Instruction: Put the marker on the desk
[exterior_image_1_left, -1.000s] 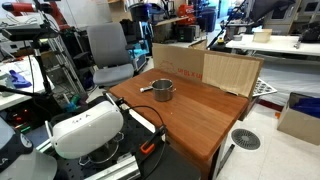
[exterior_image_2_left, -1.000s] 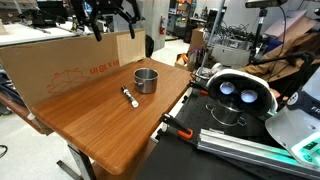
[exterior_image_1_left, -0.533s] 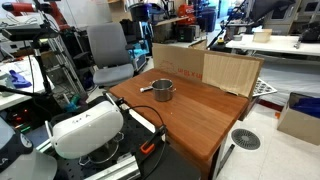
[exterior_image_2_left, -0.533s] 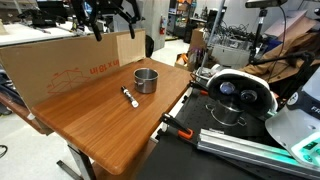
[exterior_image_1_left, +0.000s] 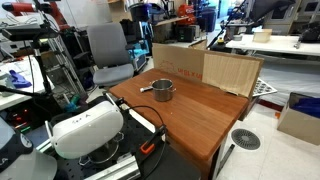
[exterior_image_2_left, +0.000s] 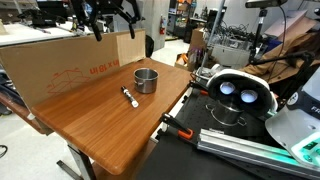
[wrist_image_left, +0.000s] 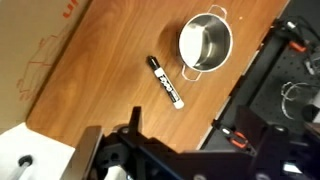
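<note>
Already the marker (wrist_image_left: 166, 82) lies flat on the reddish-brown desk surface (exterior_image_2_left: 110, 130), just beside the small metal pot (wrist_image_left: 206, 42) and not touching it; an exterior view shows the same, with the marker (exterior_image_2_left: 129, 97) in front of the pot (exterior_image_2_left: 147, 79). The gripper (exterior_image_2_left: 115, 25) hangs high above the desk, well apart from both, its fingers seemingly spread and holding nothing. I judge the placing step done, with only the retreat in hand. The next move calls for little: hold clear above the surface and leave the marker undisturbed.
</note>
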